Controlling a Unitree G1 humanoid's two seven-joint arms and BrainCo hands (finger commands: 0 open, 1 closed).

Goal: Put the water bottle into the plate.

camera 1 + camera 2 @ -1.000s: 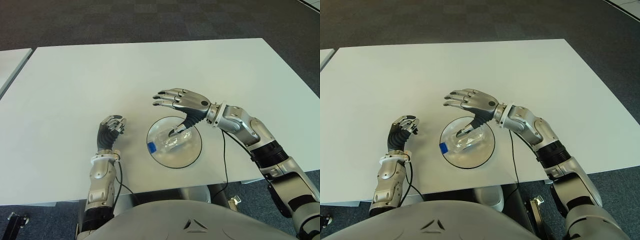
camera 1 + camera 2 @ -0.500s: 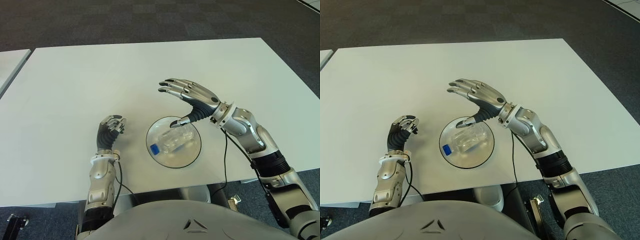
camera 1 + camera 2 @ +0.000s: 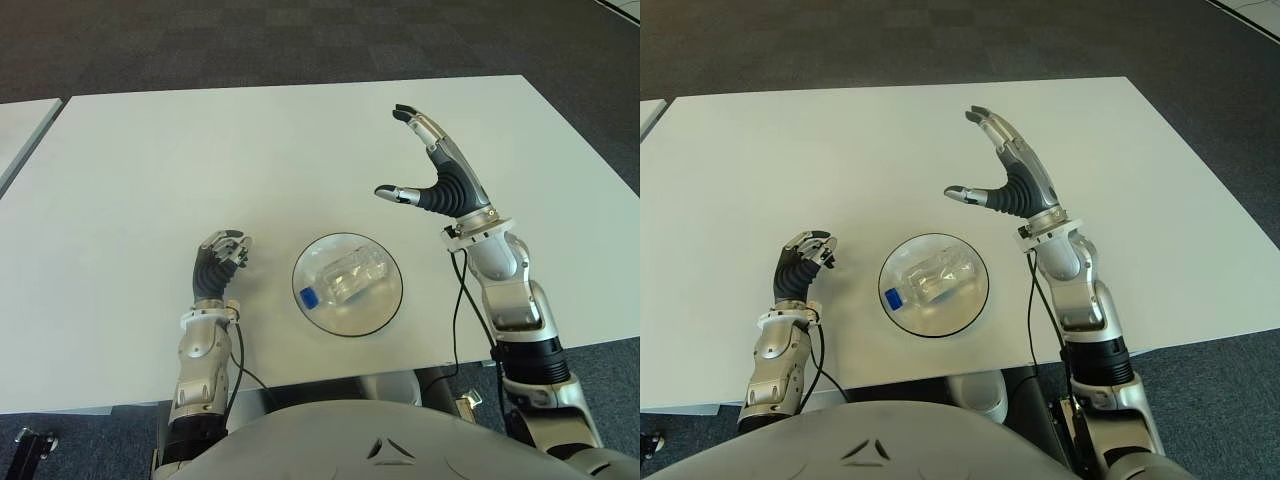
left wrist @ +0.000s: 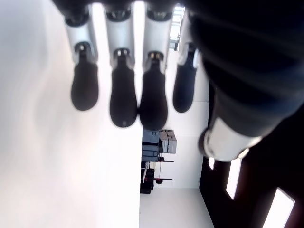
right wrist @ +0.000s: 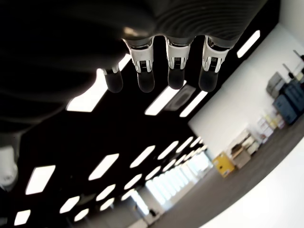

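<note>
We see the white tabletop (image 3: 150,160) carrying a round plate (image 3: 385,305), in which the clear water bottle (image 3: 345,281) lies on its side. The right robot hand (image 3: 440,180), fingers spread and holding nothing, is raised right of the plate; the left robot hand (image 3: 222,255), fingers curled and empty, shows to its left.

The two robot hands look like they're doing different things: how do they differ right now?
The right hand is raised with its fingers spread, right of the plate, while the left hand sits low, left of the plate, with its fingers curled. The right hand points up and away from the table; the left stays close above it. Both are empty: the water bottle lies in the plate.
</note>
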